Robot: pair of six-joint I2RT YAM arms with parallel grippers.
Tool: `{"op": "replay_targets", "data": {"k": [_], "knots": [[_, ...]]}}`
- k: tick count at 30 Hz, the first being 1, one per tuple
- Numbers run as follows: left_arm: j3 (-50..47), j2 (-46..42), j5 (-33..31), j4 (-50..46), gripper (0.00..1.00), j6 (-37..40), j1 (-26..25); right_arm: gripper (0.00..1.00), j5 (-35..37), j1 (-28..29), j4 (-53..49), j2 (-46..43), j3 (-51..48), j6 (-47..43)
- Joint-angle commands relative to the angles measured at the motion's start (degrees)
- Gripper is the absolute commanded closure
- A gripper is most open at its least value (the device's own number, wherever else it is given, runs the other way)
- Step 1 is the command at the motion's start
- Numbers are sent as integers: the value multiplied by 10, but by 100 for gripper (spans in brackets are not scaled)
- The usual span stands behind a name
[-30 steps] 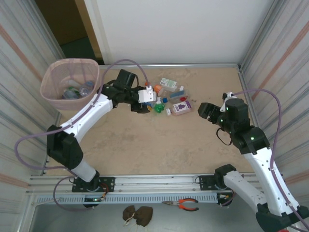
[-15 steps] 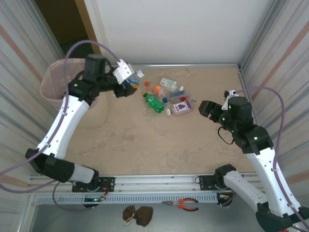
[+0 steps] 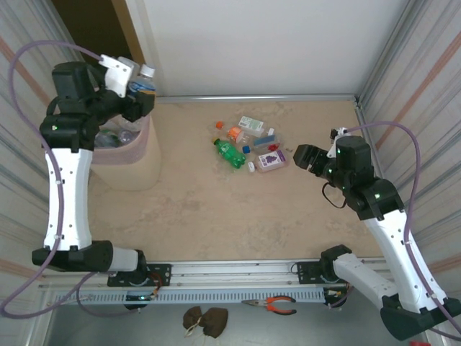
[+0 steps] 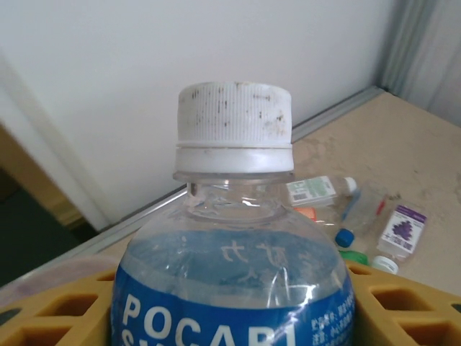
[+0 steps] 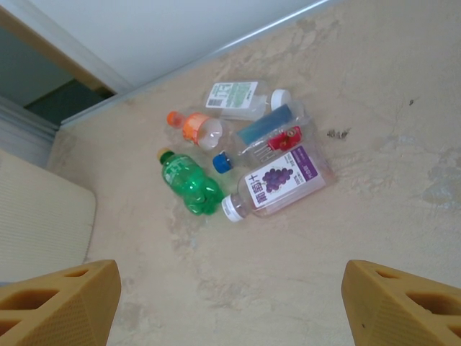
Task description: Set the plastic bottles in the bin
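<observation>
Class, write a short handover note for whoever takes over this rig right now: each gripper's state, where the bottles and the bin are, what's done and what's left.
Left gripper: shut on the blue-labelled bottle, raised near the bin, not yet released.
Right gripper: open, empty, facing the loose cluster on the table.
Done: some bottles already lie in the bin.
Left: drop the held bottle, then clear the cluster, including the green bottle and the purple-labelled bottle.

White-capped blue-labelled bottle [image 4: 234, 306], green bottle [image 5: 191, 186], pale-pink bin [image 3: 135, 169]
</observation>
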Motion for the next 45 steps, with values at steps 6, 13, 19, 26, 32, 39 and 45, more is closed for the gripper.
{"op": "replay_targets", "data": {"k": [6,13,19,26,32,39,45], "knots": [[30,54,56,-60,48,-99,114,21,-17,-5,12,10,24,-15],[36,112,69,-97,48,-91,136,21,-20,-5,13,10,20,-6],[13,156,88,-101,49,-88,137,21,-22,-5,15,8,14,6],[-43,179,68,-97,44,-93,137,21,-22,-5,15,8,11,14],[-94,188,58,-80,42,-99,136,21,-23,-5,17,12,11,16],[-106,187,56,-71,33,-104,137,21,-25,-4,18,14,13,17],[-89,158,42,-62,24,-116,137,21,-21,-4,15,13,16,17]]}}
